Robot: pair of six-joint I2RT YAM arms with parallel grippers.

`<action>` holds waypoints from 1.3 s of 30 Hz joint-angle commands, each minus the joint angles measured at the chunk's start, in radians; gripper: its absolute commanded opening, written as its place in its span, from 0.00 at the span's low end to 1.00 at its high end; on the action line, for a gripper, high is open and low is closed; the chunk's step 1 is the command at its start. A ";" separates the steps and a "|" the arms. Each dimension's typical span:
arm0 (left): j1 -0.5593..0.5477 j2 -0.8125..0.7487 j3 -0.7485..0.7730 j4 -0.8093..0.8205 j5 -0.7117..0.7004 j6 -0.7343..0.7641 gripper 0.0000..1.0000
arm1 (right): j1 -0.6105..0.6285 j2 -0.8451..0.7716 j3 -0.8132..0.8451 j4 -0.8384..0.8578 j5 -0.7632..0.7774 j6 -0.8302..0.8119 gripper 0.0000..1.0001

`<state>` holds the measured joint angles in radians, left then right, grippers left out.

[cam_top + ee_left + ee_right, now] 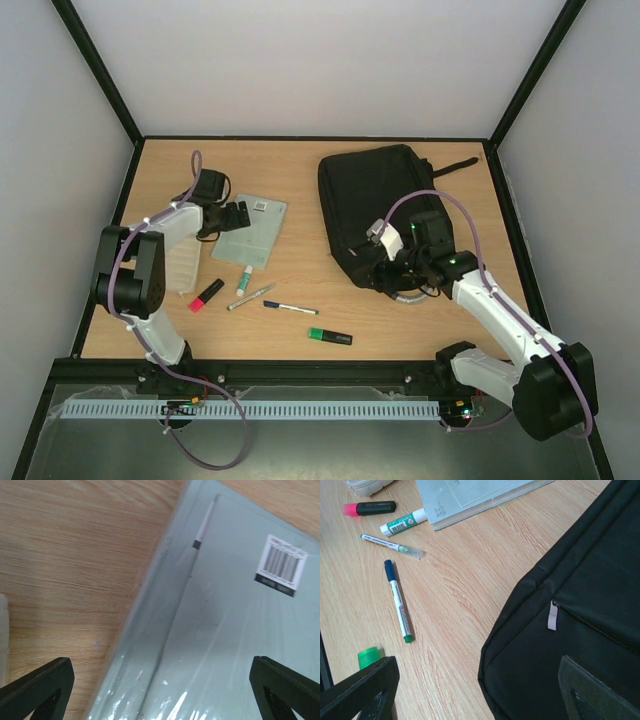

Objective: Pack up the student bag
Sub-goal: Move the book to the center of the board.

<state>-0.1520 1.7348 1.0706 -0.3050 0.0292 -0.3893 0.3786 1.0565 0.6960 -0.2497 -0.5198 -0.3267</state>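
— Where is the student bag?

— The student bag (375,205) lies flat on the far right part of the table (300,165). It is black woven fabric, roughly rectangular, with soft rounded corners. In my right wrist view I see a zip line with a small grey pull tab (552,615).

— And your right gripper?

— My right gripper (477,695) has its jaws wide. One finger is over the bare wood and the other over the bag's near corner. It holds nothing.

— The left one?

— The left gripper (160,695) is also spread wide, above a flat grey-green notebook (225,630) in glossy wrapping. The wrapping shines and has a white barcode label (281,565).

— What else is on the wood?

— Thin things lie near the front, between the arms: a pink highlighter (206,295), a green-and-white glue stick, a clear pen (250,296), a white pen with a blue cap (291,308) and a green highlighter (330,336). The table surface is pale wood with visible grain.
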 commanded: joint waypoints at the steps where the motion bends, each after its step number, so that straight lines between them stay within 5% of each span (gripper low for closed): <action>1: 0.021 0.032 0.015 -0.003 -0.024 -0.006 0.99 | -0.001 0.015 -0.008 -0.053 -0.037 -0.028 0.88; 18: 0.002 0.094 0.019 -0.009 0.046 -0.014 0.99 | -0.001 0.059 0.007 -0.078 -0.049 -0.044 0.88; 39: -0.328 0.038 -0.014 -0.041 -0.007 -0.122 0.99 | -0.002 0.080 0.005 -0.088 -0.055 -0.031 0.87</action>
<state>-0.4183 1.7981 1.0611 -0.3138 0.0231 -0.4686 0.3786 1.1141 0.6960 -0.2947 -0.5495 -0.3622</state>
